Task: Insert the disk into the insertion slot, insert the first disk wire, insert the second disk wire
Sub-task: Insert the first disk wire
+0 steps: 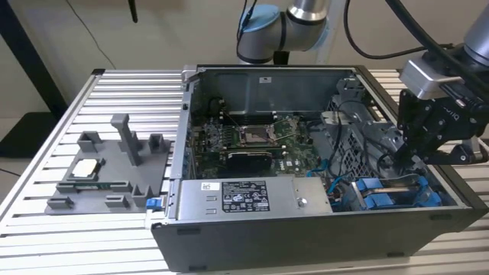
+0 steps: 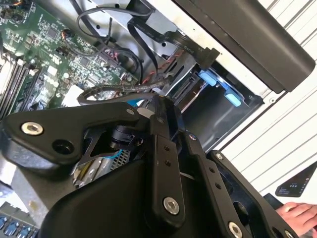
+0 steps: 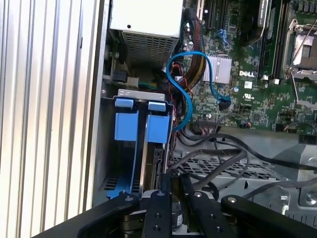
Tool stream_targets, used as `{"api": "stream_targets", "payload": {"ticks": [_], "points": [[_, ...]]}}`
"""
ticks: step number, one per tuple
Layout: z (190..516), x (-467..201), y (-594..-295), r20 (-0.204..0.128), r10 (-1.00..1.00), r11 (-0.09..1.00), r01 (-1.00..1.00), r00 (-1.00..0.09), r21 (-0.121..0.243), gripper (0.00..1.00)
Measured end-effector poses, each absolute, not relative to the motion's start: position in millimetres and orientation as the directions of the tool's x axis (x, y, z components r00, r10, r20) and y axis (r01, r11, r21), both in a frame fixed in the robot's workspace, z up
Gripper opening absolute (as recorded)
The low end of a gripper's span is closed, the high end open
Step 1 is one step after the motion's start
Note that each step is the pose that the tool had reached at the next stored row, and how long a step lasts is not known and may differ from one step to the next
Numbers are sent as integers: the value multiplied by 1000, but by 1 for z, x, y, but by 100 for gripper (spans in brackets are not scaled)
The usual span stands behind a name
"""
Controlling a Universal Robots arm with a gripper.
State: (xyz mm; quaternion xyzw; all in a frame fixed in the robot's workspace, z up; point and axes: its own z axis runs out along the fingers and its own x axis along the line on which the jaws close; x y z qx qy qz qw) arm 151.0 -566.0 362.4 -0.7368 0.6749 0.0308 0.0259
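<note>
Aluminium slats make up the table [image 1: 46, 229] under everything. On it lies an open black computer case [image 1: 306, 240], and a grey moulded fixture plate [image 1: 114, 172] sits on the exterior view's left of the case. Inside the case, a silver power supply [image 1: 244, 197] runs along the near wall, with the green motherboard [image 1: 294, 152] behind it.

I reach into the case on the exterior view's right, above the drive bay [image 3: 106, 148]. In the first wrist view, two bright blue carriers stand side by side in that bay. The disk [image 3: 158, 129] is the one nearer the motherboard, seated upright in its slot. The other blue-framed drive [image 3: 126, 124] sits just beside it, against the case wall.

My gripper [image 3: 176, 183] hangs just over the disk's end of the bay, among black cables [image 3: 213, 153] draped across a perforated metal cage. My fingertips [image 2: 157, 105] are slightly apart, and I cannot tell whether anything is caught between them.

A thin blue data cable [image 3: 178, 84] loops from the motherboard towards the disk's carrier. In the second wrist view, a black flat connector [image 2: 205, 54] hangs near the blue carriers, and a person's hand [image 2: 297, 213] rests outside the case.
</note>
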Motion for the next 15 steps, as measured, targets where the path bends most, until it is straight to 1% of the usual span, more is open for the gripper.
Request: {"api": "stream_targets", "payload": {"ticks": [7, 15], "points": [[354, 151, -573, -78, -994, -81, -997, 82, -17, 19], [344, 158, -574, -74, -994, -75, -997, 76, -25, 19]]}}
